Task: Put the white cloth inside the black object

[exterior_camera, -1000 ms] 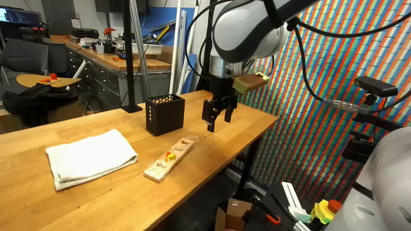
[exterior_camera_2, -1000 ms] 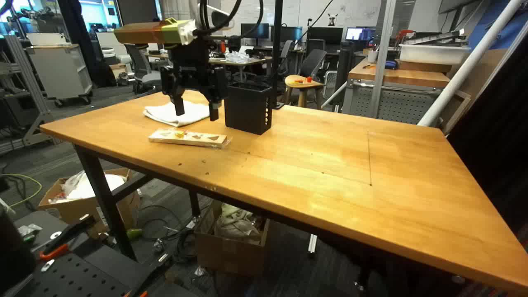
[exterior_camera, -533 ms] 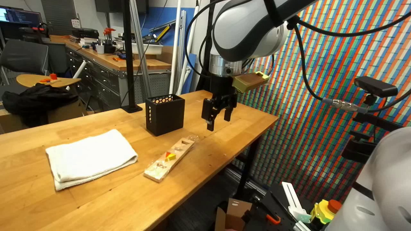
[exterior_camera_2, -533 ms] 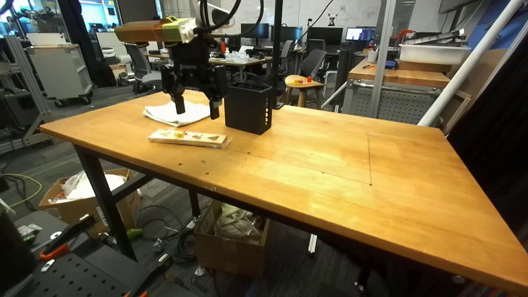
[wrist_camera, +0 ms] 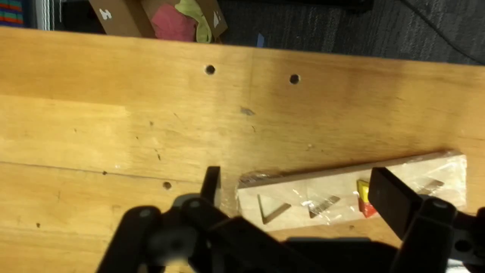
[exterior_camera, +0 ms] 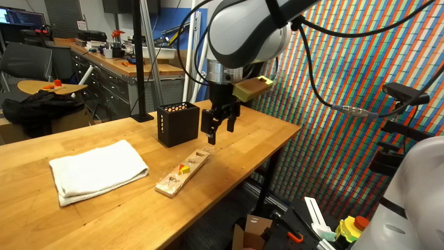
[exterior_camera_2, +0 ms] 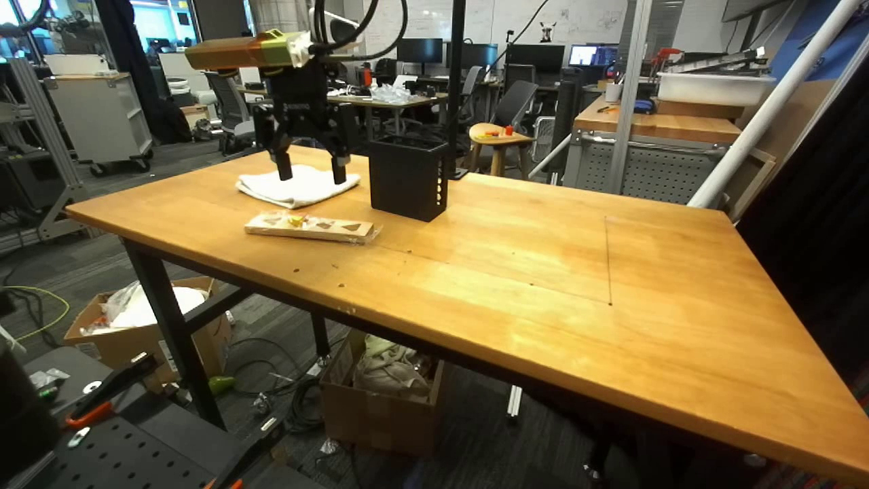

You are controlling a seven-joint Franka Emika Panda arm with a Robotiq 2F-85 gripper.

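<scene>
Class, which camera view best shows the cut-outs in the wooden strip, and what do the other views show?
The wrist view: the wooden strip appears largest there, from above, so its cut-outs are clearest, though a gripper finger covers part. Both exterior views show the strip's full length, unblocked but smaller.

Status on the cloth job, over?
Gripper open, nothing held. White cloth folded on the table, outside black container. Wooden strip lying flat, probably near the path; likely low enough to clear.
</scene>
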